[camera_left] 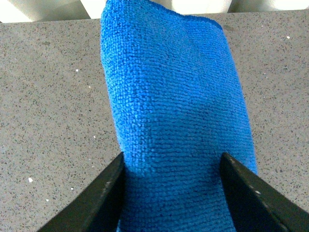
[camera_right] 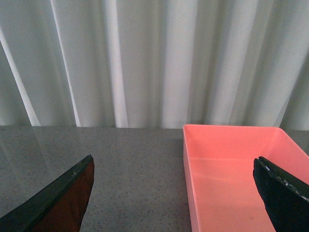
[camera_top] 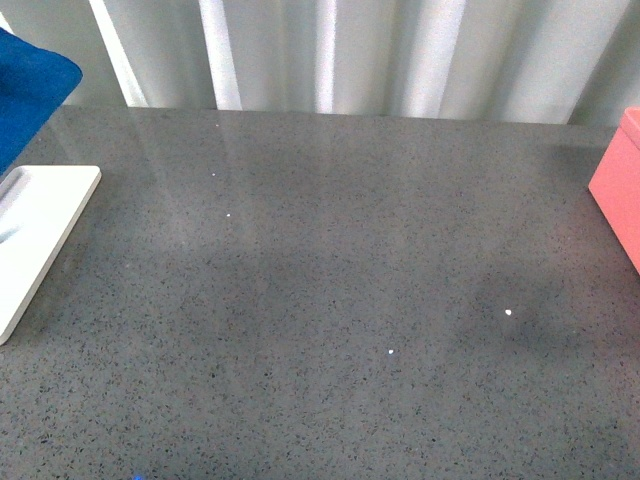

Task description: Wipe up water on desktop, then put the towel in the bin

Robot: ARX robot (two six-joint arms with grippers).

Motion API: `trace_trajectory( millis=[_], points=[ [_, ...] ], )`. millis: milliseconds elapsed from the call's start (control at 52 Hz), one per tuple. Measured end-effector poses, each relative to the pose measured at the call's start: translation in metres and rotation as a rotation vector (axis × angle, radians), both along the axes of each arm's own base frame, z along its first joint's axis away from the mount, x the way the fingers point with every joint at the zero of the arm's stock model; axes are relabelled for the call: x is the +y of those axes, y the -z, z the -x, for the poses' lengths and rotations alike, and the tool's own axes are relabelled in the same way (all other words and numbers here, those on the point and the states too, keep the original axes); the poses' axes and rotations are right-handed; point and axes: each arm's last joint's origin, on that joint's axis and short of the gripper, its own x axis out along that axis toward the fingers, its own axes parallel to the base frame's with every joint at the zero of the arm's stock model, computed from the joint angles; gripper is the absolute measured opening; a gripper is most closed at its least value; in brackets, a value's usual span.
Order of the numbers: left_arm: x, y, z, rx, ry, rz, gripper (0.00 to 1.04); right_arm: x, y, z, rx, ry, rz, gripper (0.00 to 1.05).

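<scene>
— Since the desktop fills most of the front view, is it the only surface there?
— Yes, one desktop, grey and speckled, with one pale pleated curtain hanging along its far edge.
— And what stands on it?
— One pink bin at the right edge, open at the top and cut off by the frame. One white tray lies at the left edge.
— Where is the towel?
— One blue towel, at the far left, up over the tray's far end. It hangs between the two fingers of the left gripper, which are still closing on it from both sides.
— And the other gripper?
— The right gripper is spread wide, its two fingers well apart, with the bin just beyond it.
— Anything smaller?
— Five tiny white specks, scattered across the desktop. Whether they are water I cannot tell.
</scene>
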Motion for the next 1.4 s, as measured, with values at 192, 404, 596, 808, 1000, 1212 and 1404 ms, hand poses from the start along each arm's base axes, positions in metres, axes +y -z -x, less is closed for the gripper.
trace_trajectory(
  millis=[192, 404, 596, 808, 1000, 1212, 1404],
  points=[
    [0.002, 0.000, 0.001, 0.004, 0.001, -0.008, 0.28, 0.000, 0.000, 0.000, 0.000, 0.000, 0.000, 0.98],
    [0.000, -0.009, 0.004, -0.018, 0.048, 0.034, 0.04, 0.000, 0.000, 0.000, 0.000, 0.000, 0.000, 0.98],
    [-0.007, -0.051, 0.015, -0.107, 0.150, 0.129, 0.04, 0.000, 0.000, 0.000, 0.000, 0.000, 0.000, 0.98],
    [-0.023, -0.091, 0.025, -0.245, 0.241, 0.273, 0.04, 0.000, 0.000, 0.000, 0.000, 0.000, 0.000, 0.98],
    [-0.090, -0.120, 0.053, -0.417, 0.432, 0.619, 0.04, 0.000, 0.000, 0.000, 0.000, 0.000, 0.000, 0.98],
    [-0.153, -0.116, 0.063, -0.363, 0.497, 0.753, 0.04, 0.000, 0.000, 0.000, 0.000, 0.000, 0.000, 0.98],
    [-0.170, -0.115, 0.066, -0.351, 0.520, 0.742, 0.04, 0.000, 0.000, -0.001, 0.125, -0.090, -0.007, 0.98]
  ],
)
